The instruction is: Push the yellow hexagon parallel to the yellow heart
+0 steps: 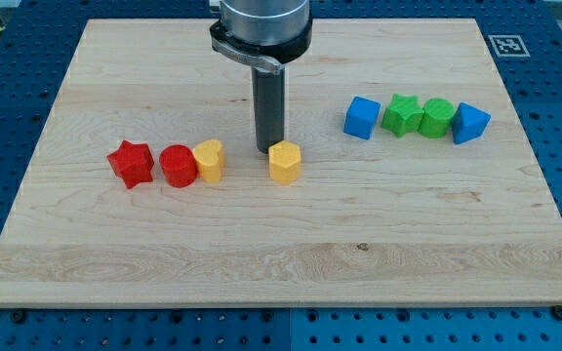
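Observation:
The yellow hexagon sits near the middle of the wooden board. The yellow heart lies to its left, at about the same height in the view, touching the red round block. My tip is down on the board just above and left of the hexagon, touching or nearly touching its upper left edge. The rod rises straight up to the arm's grey wrist at the view's top.
A red star lies left of the red round block. At the right stands a row: blue cube, green star, green round block, blue wedge-like block. The board's edges border a blue perforated table.

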`<control>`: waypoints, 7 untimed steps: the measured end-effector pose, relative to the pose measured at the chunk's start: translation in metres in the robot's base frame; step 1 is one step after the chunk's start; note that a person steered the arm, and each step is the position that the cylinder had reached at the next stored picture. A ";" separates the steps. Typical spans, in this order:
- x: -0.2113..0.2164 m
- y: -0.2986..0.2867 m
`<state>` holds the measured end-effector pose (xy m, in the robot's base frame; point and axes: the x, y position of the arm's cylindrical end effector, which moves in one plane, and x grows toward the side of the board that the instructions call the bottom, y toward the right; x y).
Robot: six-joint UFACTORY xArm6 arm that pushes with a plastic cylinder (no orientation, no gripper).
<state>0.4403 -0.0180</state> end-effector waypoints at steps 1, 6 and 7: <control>0.000 0.000; 0.012 0.059; 0.028 0.073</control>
<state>0.4687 0.0552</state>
